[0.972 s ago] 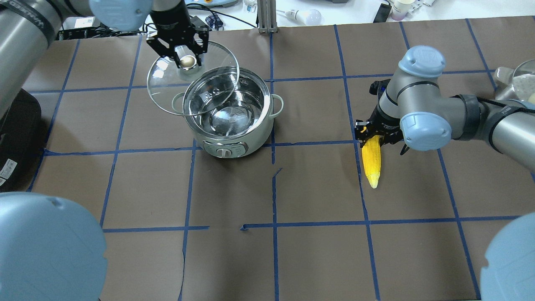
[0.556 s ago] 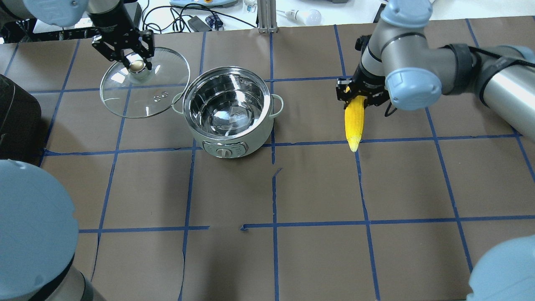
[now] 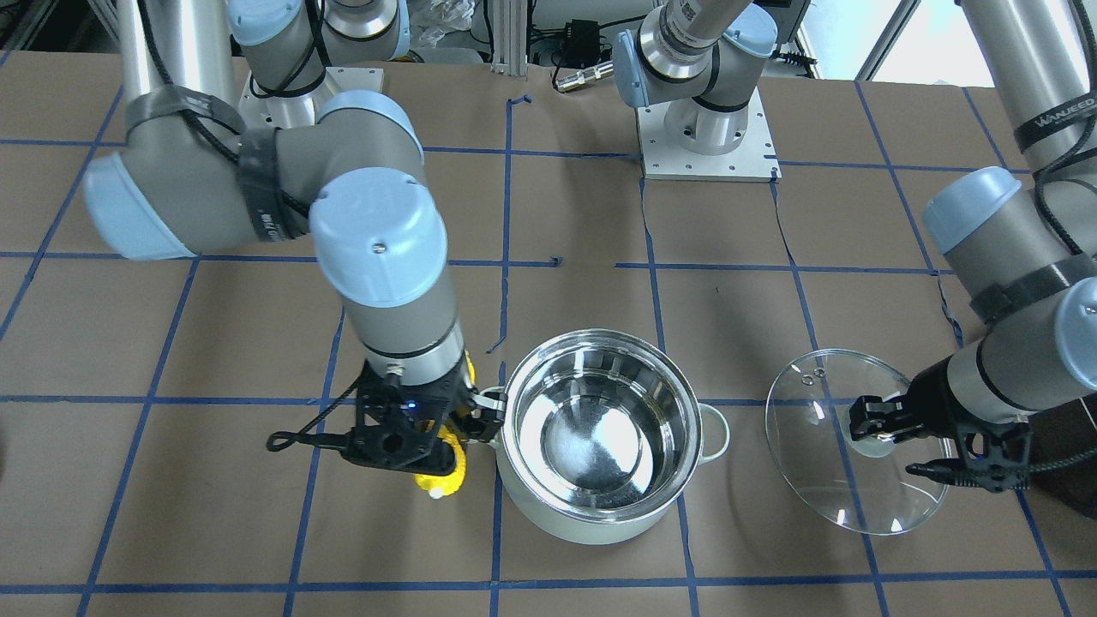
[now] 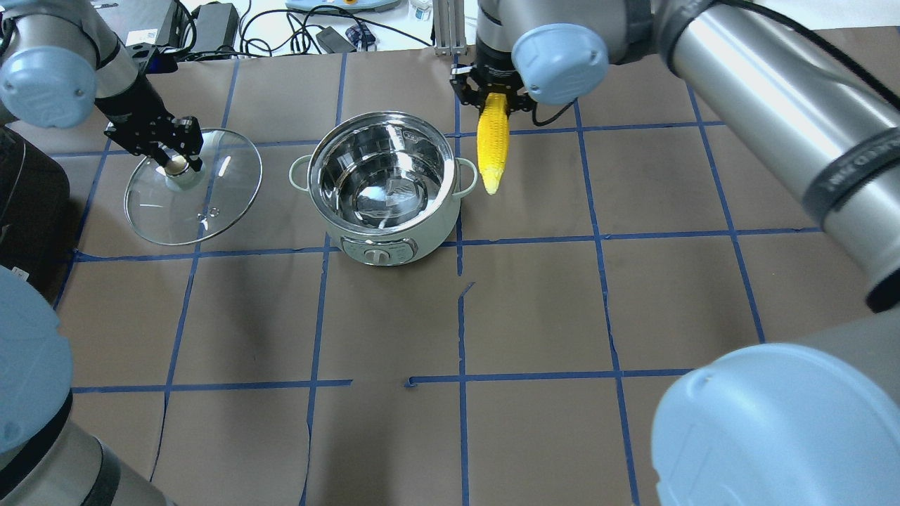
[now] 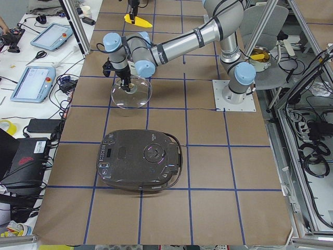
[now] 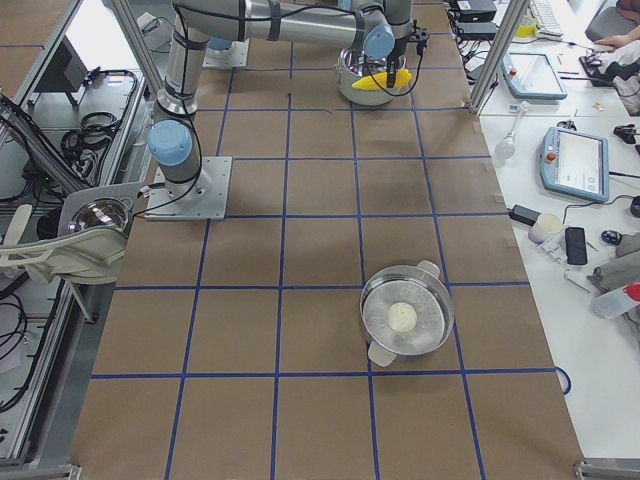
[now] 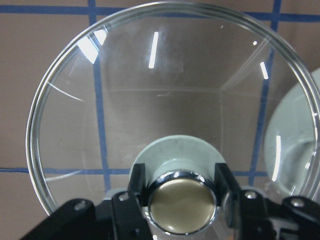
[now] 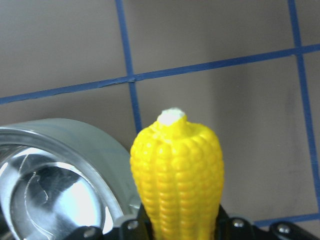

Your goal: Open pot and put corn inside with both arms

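Pot [image 4: 430, 226] lidless, steel interior shiny; corn [image 4: 491, 144] bright yellow

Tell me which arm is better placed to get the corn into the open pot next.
The right. The right end effector grips the corn, which hangs just beside the pot. The left end effector holds the glass lid by its knob, off to the pot's other side.

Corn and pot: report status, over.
Left gripper shut on lid, lid clear of pot. Right gripper shut on corn, beside pot, not yet over opening. Pot empty, nothing blocking.
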`<state>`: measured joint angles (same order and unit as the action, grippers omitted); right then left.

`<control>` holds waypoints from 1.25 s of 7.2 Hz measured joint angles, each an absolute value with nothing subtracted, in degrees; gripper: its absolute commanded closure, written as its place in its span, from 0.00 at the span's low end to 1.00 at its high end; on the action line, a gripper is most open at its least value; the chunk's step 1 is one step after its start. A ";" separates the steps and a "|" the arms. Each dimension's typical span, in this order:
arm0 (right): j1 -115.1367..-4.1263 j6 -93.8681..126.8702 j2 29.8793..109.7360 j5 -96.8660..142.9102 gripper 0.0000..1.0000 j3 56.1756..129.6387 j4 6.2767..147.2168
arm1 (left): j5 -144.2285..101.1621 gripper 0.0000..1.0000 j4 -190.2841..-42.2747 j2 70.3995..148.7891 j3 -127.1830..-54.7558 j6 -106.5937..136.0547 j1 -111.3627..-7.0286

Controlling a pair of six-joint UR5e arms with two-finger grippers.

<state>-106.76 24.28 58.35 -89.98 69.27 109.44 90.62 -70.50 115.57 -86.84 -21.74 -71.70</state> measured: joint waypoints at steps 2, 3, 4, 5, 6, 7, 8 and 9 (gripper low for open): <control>-112.44 26.54 52.89 -91.46 1.00 62.50 109.49 | 90.45 1.00 -60.59 113.60 -96.89 -24.55 -69.96; -114.10 26.91 51.92 -91.62 1.00 61.27 109.45 | 90.45 1.00 -58.94 112.59 -100.18 -25.60 -69.33; -115.54 27.00 51.30 -91.49 0.31 60.91 109.44 | 90.51 1.00 -58.35 111.88 -102.12 -26.08 -69.00; -116.63 26.93 50.80 -91.33 0.00 60.94 109.48 | 90.57 0.07 -58.15 111.56 -102.94 -26.27 -68.83; -117.30 26.80 50.54 -91.29 0.00 61.16 109.60 | 90.60 0.00 -58.13 111.46 -103.03 -26.38 -68.79; -117.55 26.80 50.60 -91.40 0.00 61.32 109.61 | 90.63 0.00 -58.29 111.39 -102.89 -26.50 -68.80; -117.61 26.84 50.72 -91.63 0.00 61.44 109.54 | 90.67 0.00 -58.53 111.30 -102.72 -26.56 -68.83; -117.14 26.68 51.35 -91.90 0.00 61.70 108.91 | 90.84 0.00 -58.88 110.86 -102.37 -26.51 -69.11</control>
<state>-117.14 26.68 51.35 -91.90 61.70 108.91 90.84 -58.88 110.86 -102.37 -26.51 -69.11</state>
